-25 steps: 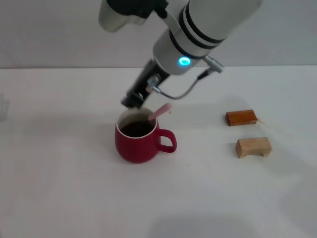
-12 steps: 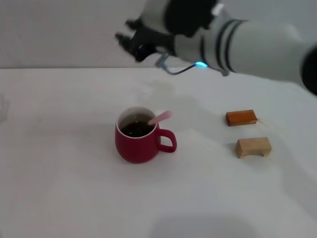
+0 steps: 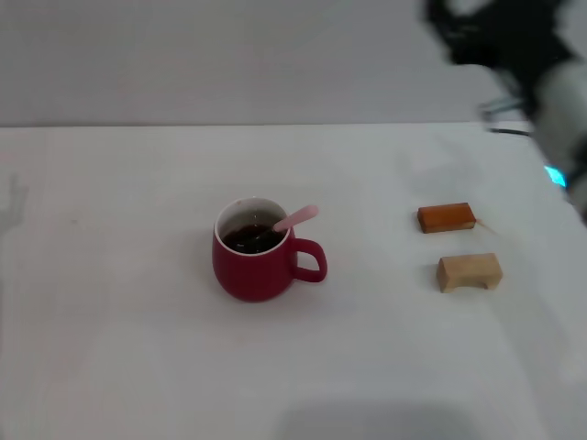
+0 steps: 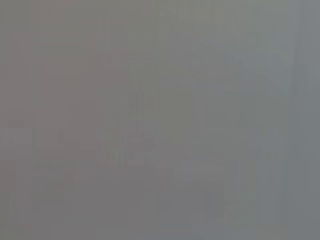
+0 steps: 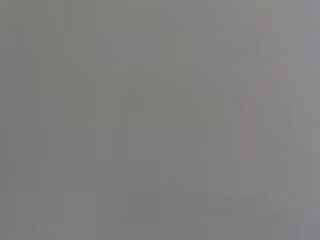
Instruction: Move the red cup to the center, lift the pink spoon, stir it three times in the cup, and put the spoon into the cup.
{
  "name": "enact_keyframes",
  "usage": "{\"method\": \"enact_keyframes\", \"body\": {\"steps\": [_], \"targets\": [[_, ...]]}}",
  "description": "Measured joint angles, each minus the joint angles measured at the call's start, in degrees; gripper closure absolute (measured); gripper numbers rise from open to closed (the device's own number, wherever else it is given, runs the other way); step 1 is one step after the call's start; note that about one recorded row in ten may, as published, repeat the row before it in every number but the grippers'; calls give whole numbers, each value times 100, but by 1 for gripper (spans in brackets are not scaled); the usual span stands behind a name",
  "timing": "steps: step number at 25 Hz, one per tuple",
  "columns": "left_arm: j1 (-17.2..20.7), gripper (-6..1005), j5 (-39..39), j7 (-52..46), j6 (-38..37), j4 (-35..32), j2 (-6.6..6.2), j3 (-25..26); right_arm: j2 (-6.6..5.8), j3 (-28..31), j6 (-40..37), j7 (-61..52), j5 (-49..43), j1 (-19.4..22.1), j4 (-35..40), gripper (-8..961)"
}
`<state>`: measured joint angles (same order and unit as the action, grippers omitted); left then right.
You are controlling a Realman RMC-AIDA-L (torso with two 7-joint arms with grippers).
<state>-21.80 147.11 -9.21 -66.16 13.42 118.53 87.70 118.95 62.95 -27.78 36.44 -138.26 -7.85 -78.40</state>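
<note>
The red cup stands upright on the white table near the middle, its handle pointing right, with dark liquid inside. The pink spoon rests in the cup, bowl end down in the liquid and pink handle leaning over the right rim. My right gripper is a dark blur high at the top right, far from the cup and holding nothing that I can see. My left gripper is out of view. Both wrist views show only plain grey.
An orange-brown wooden block and a tan wooden block lie on the table to the right of the cup. A grey wall runs behind the table's far edge.
My right arm has left the cup, risen and swung away to the top right. The spoon stays leaning in the cup, and the cup has not moved.
</note>
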Motion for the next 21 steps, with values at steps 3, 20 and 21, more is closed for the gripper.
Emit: {"method": "enact_keyframes", "body": {"steps": [3,20,21], "targets": [[-1,155,0,0,-2,-10,-2,-91,11,-252,-1667,-90,1,366,697,287],[66,155,-43,91,22,-15,-24,64,-8,726,-5628,-3392,405,380,4822,289],[66,155,-44,91,27,-15,-24,84,-8,726,-5628,-3392,405,380,4822,289]]}}
